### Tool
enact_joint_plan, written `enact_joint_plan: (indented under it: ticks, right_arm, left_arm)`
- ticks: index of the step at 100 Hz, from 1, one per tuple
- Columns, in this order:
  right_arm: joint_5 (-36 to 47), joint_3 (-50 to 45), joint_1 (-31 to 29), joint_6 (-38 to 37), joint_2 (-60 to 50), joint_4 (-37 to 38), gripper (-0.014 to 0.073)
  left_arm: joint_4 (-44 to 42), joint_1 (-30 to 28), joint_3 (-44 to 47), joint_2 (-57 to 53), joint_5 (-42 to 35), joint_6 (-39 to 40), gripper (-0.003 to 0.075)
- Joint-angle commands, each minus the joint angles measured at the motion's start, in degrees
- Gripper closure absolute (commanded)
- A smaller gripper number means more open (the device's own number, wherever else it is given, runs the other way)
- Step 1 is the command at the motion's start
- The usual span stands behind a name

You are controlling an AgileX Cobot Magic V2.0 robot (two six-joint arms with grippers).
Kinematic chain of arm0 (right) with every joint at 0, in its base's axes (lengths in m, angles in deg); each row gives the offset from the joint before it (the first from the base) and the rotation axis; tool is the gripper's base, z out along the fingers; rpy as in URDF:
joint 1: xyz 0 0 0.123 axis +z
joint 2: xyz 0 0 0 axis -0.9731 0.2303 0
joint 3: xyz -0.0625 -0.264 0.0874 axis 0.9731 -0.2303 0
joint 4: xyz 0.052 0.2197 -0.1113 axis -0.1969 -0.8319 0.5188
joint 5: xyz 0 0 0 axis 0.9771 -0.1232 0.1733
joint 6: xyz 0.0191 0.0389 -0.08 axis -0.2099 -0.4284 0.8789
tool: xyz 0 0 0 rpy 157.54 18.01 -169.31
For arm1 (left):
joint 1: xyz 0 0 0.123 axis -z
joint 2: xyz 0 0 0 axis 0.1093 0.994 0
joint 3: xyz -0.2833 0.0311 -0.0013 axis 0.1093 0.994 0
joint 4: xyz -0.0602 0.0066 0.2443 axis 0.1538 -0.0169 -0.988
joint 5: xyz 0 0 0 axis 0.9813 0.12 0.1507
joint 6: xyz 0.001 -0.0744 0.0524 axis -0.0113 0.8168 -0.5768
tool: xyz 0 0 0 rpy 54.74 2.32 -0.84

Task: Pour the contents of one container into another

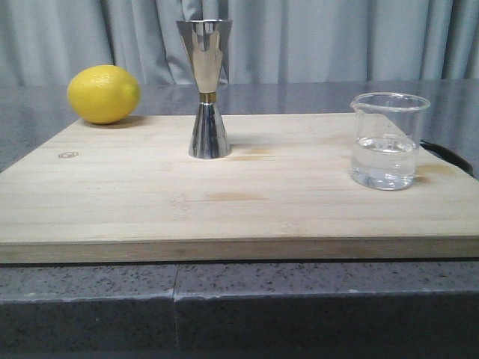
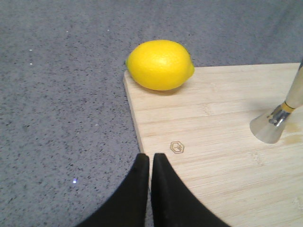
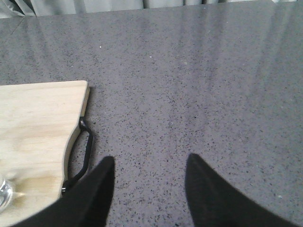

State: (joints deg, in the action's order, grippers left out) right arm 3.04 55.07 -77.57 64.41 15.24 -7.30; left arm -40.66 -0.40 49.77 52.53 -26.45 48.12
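The clear glass beaker [image 1: 389,140], about half full of clear liquid, stands upright on the right part of the wooden board [image 1: 224,194]. A sliver of its base [image 3: 4,196] shows in the right wrist view. The steel hourglass jigger [image 1: 206,88] with a gold waist band stands upright near the board's middle back; its lower cone [image 2: 277,120] shows in the left wrist view. My left gripper [image 2: 151,158] is shut and empty over the board's left edge. My right gripper [image 3: 149,163] is open and empty over the counter, right of the board. Neither gripper appears in the front view.
A yellow lemon [image 1: 103,93] lies at the board's back left corner, its yellow side [image 2: 160,64] also in the left wrist view. The board has a black handle [image 3: 80,151] on its right end. Grey speckled counter [image 3: 199,85] surrounds the board; curtains hang behind.
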Motion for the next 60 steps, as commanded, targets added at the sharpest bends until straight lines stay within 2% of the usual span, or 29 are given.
enact_joint_plan:
  ticks: [1,7,14,26,33,39,52,57,60]
  right_arm:
    - [5.68,1.98,-0.22,0.55,1.56,0.10,0.0159]
    - [5.75,1.98,0.63,0.55,1.56,0.10,0.0157]
    - [5.75,1.98,2.55,0.55,1.56,0.10,0.0157]
    - [6.71,1.87,5.93,0.55,1.56,0.21,0.0157]
    - [7.27,1.87,7.26,0.55,1.56,1.35,0.0157]
    - [7.27,1.87,7.78,0.55,1.56,1.99,0.0157]
    - [7.52,1.37,7.91,0.55,2.52,1.99,0.0157]
    - [8.91,0.30,8.16,0.55,3.23,1.99,0.0157]
    - [10.18,-0.60,8.31,0.55,3.66,1.99,0.0157]
  left_arm:
    - [7.36,0.47,-2.02,1.34,-3.31,-6.69,0.0682]
    - [10.59,0.47,-2.02,2.28,-2.81,-11.48,0.0610]
    - [12.93,0.47,-2.02,3.41,-2.09,-16.54,0.0475]
    - [13.18,0.47,-2.02,5.14,-0.52,-21.32,0.0155]
    - [13.84,0.47,-2.02,6.18,-0.52,-21.32,0.0038]
    - [15.28,0.47,-2.02,6.81,-0.52,-21.32,0.0011]
    - [26.28,0.47,-2.02,9.18,-1.17,-21.56,0.0044]
    - [30.15,0.47,-2.02,10.39,-1.73,-24.71,0.0052]
    - [31.80,0.47,-2.02,11.18,-1.98,-29.26,0.0055]
